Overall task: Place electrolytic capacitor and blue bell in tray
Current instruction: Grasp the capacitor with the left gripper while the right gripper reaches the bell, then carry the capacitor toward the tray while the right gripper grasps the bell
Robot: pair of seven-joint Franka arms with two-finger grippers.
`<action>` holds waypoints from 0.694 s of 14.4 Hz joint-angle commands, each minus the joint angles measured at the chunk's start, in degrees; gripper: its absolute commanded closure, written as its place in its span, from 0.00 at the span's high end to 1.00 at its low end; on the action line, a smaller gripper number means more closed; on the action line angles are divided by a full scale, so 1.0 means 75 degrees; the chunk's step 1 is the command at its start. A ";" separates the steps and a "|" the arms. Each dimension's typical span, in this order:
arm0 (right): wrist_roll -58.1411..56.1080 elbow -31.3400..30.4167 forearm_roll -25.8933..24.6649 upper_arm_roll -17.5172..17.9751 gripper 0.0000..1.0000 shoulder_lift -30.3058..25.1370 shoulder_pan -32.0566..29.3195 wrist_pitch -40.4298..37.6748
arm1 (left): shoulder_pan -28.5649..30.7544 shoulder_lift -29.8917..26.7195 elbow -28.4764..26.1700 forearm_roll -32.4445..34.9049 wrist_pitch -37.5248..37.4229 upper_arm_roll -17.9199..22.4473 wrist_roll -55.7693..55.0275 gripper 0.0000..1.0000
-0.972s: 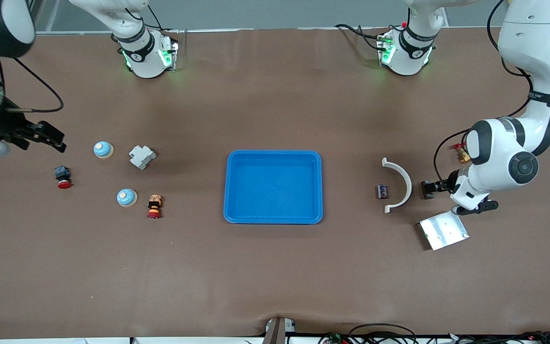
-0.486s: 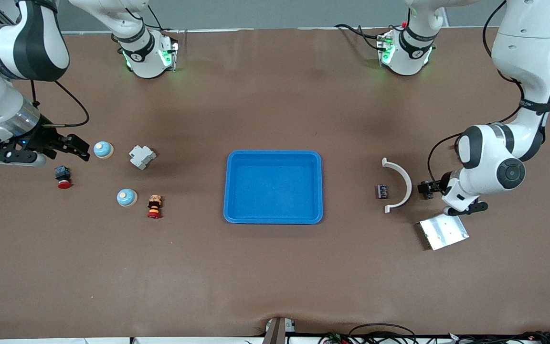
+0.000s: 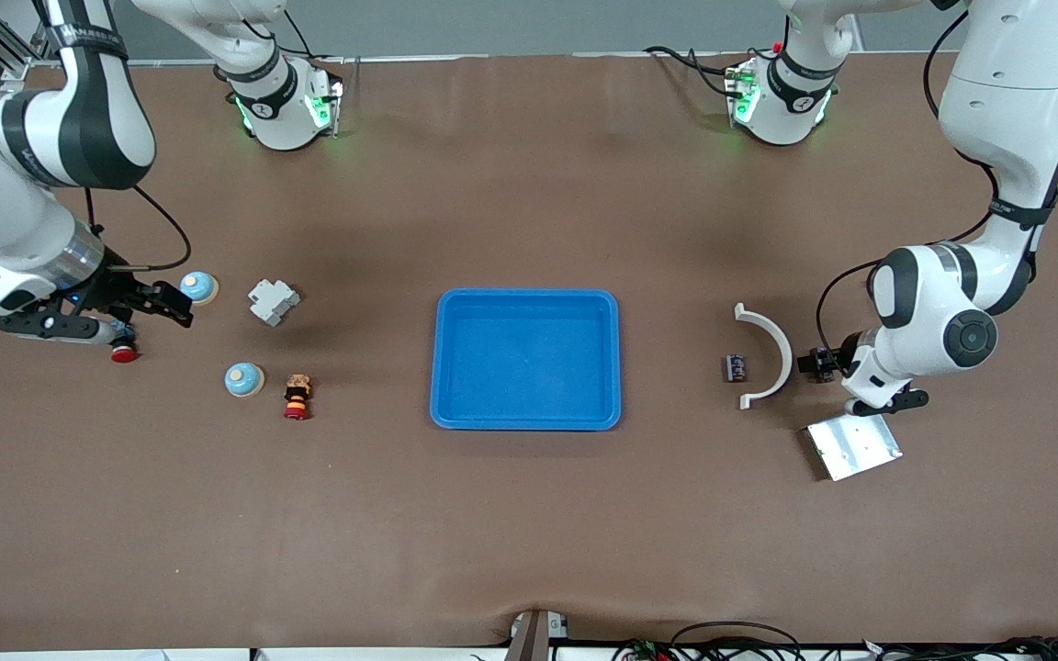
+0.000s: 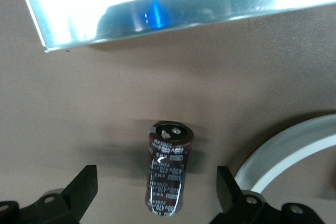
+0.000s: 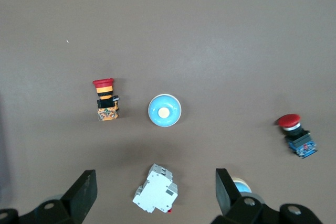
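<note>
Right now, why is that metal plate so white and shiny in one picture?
In the left wrist view the metal plate mirrors the lamps, so glare washes it white, with a blue glint; the capacitor below looks slightly soft. In the front view the same plate looks plain silver-grey.

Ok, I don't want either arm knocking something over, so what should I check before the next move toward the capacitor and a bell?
1. Tray holds nothing: ok.
2. Electrolytic capacitor lies on the table with nothing on top of it: ok.
3. Left gripper jaws open, capacitor lined up between them in the left wrist view: ok.
4. Clear path to the capacitor: ok. The white curved piece sits to one side of the capacitor.
5. Right gripper jaws open beside a blue bell: ok.
6. Which bell is meant: cannot tell. A second blue bell lies nearer the front camera.
</note>
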 commanded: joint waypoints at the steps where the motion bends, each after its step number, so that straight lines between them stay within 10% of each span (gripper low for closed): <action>1: 0.0361 0.0000 0.0037 -0.0047 1.00 0.0162 0.0193 0.0234 | -0.0069 0.0060 0.0062 0.0147 0.0064 -0.0026 -0.0136 1.00; 10: 0.0443 0.0000 0.0037 -0.0059 1.00 0.0678 0.0135 0.0727 | 0.0001 -0.0080 0.0051 0.0147 -0.0053 -0.0026 -0.0159 0.16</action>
